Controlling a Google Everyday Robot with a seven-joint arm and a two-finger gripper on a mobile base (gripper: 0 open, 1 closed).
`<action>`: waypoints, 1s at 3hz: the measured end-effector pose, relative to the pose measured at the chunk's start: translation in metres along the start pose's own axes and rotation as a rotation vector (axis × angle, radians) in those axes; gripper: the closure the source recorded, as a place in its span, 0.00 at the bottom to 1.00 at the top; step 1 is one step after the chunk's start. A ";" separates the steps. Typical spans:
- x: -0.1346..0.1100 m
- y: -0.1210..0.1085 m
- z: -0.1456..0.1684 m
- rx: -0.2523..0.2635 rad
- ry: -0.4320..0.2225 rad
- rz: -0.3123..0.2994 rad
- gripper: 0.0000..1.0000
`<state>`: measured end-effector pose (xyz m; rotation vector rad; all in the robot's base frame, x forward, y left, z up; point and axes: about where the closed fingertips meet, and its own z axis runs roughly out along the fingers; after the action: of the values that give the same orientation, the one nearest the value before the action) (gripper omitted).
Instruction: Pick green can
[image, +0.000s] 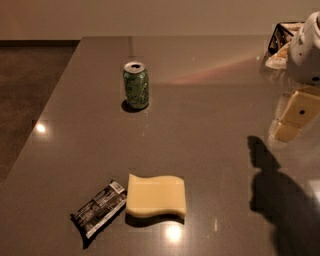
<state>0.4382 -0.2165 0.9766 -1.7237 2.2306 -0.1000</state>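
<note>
The green can (136, 85) stands upright on the grey table (210, 100), towards the back left. It is green with a pale mottled pattern and a silver top with an open pull-tab hole. My gripper (294, 119) hangs at the right edge of the view, above the table, far to the right of the can and slightly nearer than it. It holds nothing that I can see. Its white arm (307, 47) comes in from the upper right corner.
A dark flat snack wrapper (99, 207) and a pale yellow sponge (156, 195) lie side by side near the front. A rack with packets (280, 45) stands at the back right. The table's left edge runs diagonally, with dark floor (25, 80) beyond. The arm's shadow (280, 200) falls at the front right.
</note>
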 end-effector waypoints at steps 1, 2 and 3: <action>0.000 0.000 0.000 0.000 0.000 0.000 0.00; -0.015 -0.015 0.000 -0.006 -0.058 0.037 0.00; -0.057 -0.048 0.008 -0.016 -0.188 0.056 0.00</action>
<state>0.4976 -0.1741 0.9924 -1.6054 2.1448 0.0900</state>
